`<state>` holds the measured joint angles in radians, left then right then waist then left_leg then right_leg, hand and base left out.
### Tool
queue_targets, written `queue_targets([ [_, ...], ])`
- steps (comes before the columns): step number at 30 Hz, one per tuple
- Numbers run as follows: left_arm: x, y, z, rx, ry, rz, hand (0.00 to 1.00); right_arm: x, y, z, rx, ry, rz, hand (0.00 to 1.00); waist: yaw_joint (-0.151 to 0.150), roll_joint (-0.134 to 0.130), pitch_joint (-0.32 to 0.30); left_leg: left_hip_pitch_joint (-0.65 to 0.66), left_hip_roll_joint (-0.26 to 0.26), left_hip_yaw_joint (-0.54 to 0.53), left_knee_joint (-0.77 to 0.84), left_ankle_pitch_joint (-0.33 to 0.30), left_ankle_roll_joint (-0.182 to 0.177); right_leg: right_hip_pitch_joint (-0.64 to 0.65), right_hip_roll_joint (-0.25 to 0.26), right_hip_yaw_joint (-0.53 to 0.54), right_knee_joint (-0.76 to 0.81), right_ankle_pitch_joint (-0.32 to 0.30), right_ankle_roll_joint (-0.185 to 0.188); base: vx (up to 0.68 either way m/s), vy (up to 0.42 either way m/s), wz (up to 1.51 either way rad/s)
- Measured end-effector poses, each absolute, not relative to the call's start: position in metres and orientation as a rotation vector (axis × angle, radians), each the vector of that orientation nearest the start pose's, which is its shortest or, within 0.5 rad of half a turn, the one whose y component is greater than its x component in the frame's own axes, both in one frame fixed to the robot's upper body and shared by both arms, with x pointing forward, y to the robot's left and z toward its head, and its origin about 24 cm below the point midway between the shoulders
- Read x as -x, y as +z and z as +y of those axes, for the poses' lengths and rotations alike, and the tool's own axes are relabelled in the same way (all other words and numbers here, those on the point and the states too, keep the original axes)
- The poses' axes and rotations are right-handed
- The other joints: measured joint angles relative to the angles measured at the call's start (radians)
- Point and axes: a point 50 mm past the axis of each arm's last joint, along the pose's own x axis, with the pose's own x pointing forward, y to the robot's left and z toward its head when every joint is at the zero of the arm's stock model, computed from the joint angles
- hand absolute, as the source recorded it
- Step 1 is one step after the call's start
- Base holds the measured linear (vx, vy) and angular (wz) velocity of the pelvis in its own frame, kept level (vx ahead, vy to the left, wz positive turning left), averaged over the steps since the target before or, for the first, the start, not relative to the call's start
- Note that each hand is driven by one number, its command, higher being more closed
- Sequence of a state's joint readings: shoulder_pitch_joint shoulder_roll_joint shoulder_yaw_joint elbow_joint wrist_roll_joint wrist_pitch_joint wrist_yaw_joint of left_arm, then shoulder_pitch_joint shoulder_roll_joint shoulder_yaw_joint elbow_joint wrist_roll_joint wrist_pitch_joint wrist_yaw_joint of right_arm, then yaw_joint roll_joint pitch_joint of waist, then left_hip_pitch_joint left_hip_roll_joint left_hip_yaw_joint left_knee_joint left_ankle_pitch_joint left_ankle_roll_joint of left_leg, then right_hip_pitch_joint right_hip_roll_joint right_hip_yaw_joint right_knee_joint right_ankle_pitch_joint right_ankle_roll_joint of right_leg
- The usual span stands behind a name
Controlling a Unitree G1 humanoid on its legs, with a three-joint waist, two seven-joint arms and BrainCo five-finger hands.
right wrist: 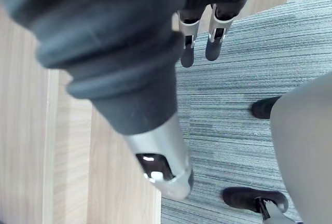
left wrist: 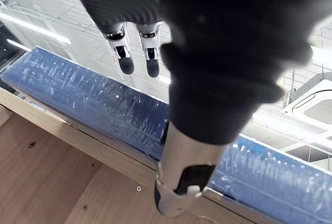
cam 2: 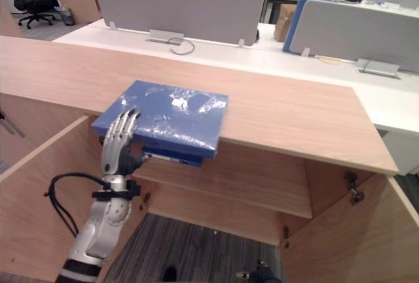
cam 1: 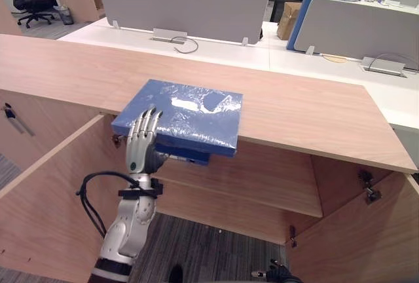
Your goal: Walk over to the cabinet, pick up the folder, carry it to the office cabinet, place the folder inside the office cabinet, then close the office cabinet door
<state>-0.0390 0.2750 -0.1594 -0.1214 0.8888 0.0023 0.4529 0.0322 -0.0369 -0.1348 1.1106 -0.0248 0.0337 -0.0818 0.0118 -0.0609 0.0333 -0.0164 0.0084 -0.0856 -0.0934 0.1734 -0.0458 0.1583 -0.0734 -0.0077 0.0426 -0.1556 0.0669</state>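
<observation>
Squarely before the robot stands the wooden office cabinet [cam 1: 294, 113], both doors [cam 1: 46, 191] swung open and a bare shelf [cam 1: 262, 178] showing inside, with a white desk [cam 1: 216, 50] and grey dividers [cam 1: 183, 8] behind it. On the cabinet's top lies the blue folder [cam 1: 180, 116], flat and wrapped in glossy clear film, its near edge jutting out past the front lip. The left hand [cam 1: 141, 155] reaches up from below to the folder's near left corner. Its forearm is almost upright and its palm is against the overhanging edge, with fingers [cam 1: 145, 126] laid nearly straight across the top face and thumb [left wrist: 179, 195] underneath. Whether that bracket is a firm pinch cannot be made out; the fingers look loose rather than curled. The right hand [right wrist: 213, 40] hangs low over the carpet [right wrist: 270, 42] beside the cabinet, fingers relaxed and empty. The folder looks stiff and fairly thick, likely with some weight. The film probably makes it slick, so a one-corner hold may let it sag or twist. The overhang seems the best place to take it, deeper along the near edge, fingers on top and thumb beneath.
</observation>
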Motion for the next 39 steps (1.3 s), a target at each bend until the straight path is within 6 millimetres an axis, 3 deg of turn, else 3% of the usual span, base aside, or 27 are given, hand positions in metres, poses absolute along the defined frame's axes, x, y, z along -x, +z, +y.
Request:
queue_targets([
  [15,-0.277,0.086,0.172,-1.195,0.337,-0.383,0.0,-0.105,-0.163,-0.189,-0.016,-0.267,1.146,0.0,-0.022,0.005,0.001,0.019,-0.004,0.024,0.0,-0.014,0.001,0.006,-0.008,0.025,-0.004,0.003,-0.005,0.01,0.002,-0.04],
  [16,-0.277,0.085,0.172,-1.198,0.338,-0.379,1.0,-0.105,-0.163,-0.189,-0.019,-0.27,1.146,0.0,-0.022,0.005,0.001,0.019,-0.004,0.024,0.0,-0.014,0.001,0.006,-0.009,0.025,-0.004,0.003,-0.005,-0.01,0.011,-0.03],
  [31,-0.292,0.101,0.173,-1.191,0.43,-0.439,1.0,-0.104,-0.163,-0.193,-0.037,-0.331,1.145,0.0,-0.044,0.024,-0.01,0.026,-0.005,0.041,0.0,-0.019,0.005,0.006,-0.012,0.042,-0.006,0.003,-0.005,0.0,0.002,-0.02],
  [34,-0.289,0.103,0.165,-1.169,0.411,-0.469,1.0,-0.103,-0.163,-0.193,-0.036,-0.334,1.147,0.0,-0.046,0.024,-0.01,0.027,-0.006,0.043,0.0,-0.02,0.007,0.006,-0.014,0.044,-0.007,0.004,-0.005,0.0,0.0,0.0],
  [38,-0.257,0.107,0.132,-0.954,0.272,-0.567,1.0,-0.095,-0.165,-0.194,-0.034,-0.35,1.165,0.0,-0.047,0.024,-0.011,0.027,-0.012,0.046,0.0,-0.028,0.008,0.006,-0.021,0.046,-0.011,0.003,-0.005,0.0,0.003,-0.01],
  [39,-0.246,0.109,0.119,-0.821,0.193,-0.58,1.0,-0.091,-0.166,-0.194,-0.045,-0.366,1.176,0.0,-0.046,0.025,-0.013,0.027,-0.01,0.055,0.001,-0.027,0.01,0.002,-0.021,0.055,-0.008,0.004,-0.005,0.01,0.01,-0.11],
])
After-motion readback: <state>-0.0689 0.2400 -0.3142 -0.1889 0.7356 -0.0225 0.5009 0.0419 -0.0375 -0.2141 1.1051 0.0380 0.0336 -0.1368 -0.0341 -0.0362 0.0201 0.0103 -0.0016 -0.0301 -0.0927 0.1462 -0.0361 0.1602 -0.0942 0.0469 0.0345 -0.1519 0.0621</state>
